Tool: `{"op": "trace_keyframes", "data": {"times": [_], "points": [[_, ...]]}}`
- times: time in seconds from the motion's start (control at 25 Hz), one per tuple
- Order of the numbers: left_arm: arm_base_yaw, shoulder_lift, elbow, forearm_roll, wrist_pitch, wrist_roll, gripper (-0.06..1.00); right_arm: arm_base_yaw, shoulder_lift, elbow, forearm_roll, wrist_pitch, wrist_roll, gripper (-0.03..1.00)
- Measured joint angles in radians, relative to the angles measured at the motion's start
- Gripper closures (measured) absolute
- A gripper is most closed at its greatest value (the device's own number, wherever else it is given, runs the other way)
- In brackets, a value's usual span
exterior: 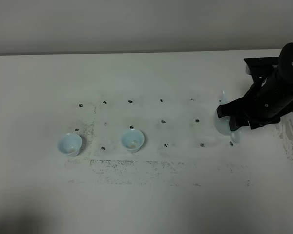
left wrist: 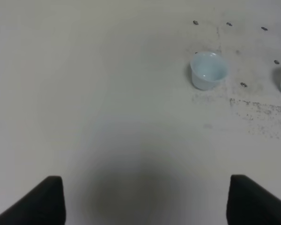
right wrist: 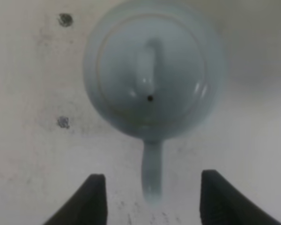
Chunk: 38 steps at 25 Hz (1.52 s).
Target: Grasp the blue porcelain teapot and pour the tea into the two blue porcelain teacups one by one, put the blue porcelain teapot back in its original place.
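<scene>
Two claws: left claw (left wrist: pixel 145 201) and right claw (right wrist: pixel 150 197) gaping wide, gripping nothing.
Teapot (right wrist: pixel 152 70): sitting on table (exterior: pixel 146 204), handle lying between right fingers (right wrist: pixel 91 201), untouched.
Cups (exterior: pixel 69 144) (exterior: pixel 132 140): standing well away.

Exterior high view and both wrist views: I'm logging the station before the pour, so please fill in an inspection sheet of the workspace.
Surface: whitish table, scuffed, with small dark marker dots.
Job's things: teapot upright, lid on, under the right arm; first teacup and second teacup upright, apart, toward the left of the high view.
Clutter: nothing seen.
Grippers: right gripper open, fingers either side of the teapot's narrow projecting part; left gripper open over bare table.
Cables: nothing seen.
Surroundings: plain pale wall behind the table.
</scene>
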Motion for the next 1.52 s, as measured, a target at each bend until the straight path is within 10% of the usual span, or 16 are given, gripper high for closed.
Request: {"op": "trace_keyframes", "data": {"times": [1.52], "points": [[0.0,0.0,0.0,0.0,0.0,0.0,0.27,0.0,0.12,-0.016,0.02,-0.051,-0.017,0.56]]}}
